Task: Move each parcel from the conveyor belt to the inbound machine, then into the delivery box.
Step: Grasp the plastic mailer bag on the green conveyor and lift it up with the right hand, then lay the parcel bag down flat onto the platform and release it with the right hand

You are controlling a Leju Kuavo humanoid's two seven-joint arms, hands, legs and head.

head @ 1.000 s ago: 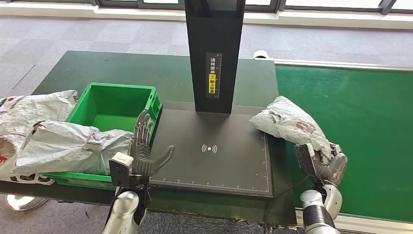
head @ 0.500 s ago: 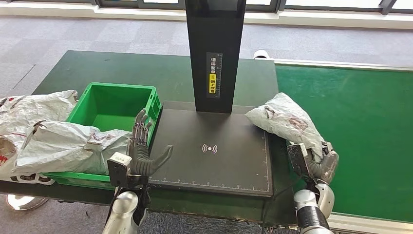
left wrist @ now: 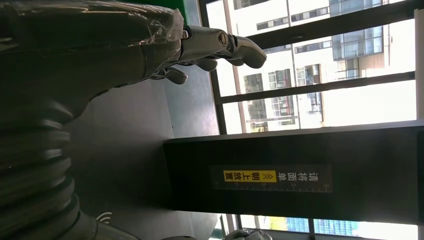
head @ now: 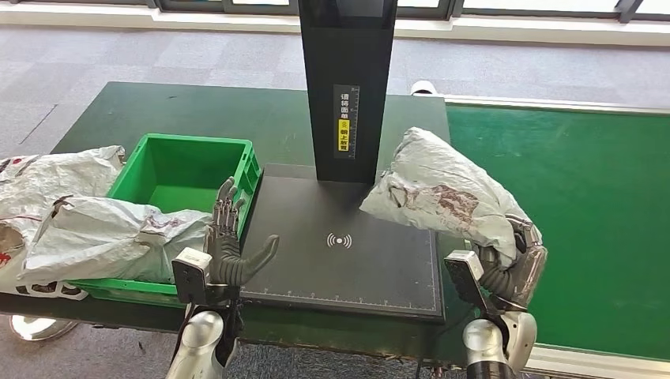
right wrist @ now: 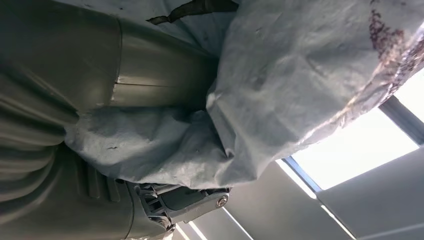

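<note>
My right hand (head: 517, 264) grips one end of a grey plastic parcel (head: 442, 193) and holds it tilted up over the right side of the black inbound machine's scan plate (head: 340, 241). The right wrist view shows the crumpled grey parcel (right wrist: 280, 85) pressed against my thumb (right wrist: 100, 95). My left hand (head: 233, 241) stands open, fingers spread and pointing up, at the plate's left edge beside the green delivery box (head: 186, 170). A second grey parcel (head: 111, 233) lies across the box's near rim. The left hand (left wrist: 150, 45) holds nothing in the left wrist view.
The machine's black post (head: 348, 87) rises behind the plate, with a yellow label. The green conveyor belt (head: 569, 197) runs along the right. More white and grey bags (head: 47, 178) are heaped left of the box. The dark green table (head: 197, 110) extends behind.
My right hand has lifted the parcel off the belt's edge and carried it left, raising its far end over the scan plate. The left hand has stayed put.
</note>
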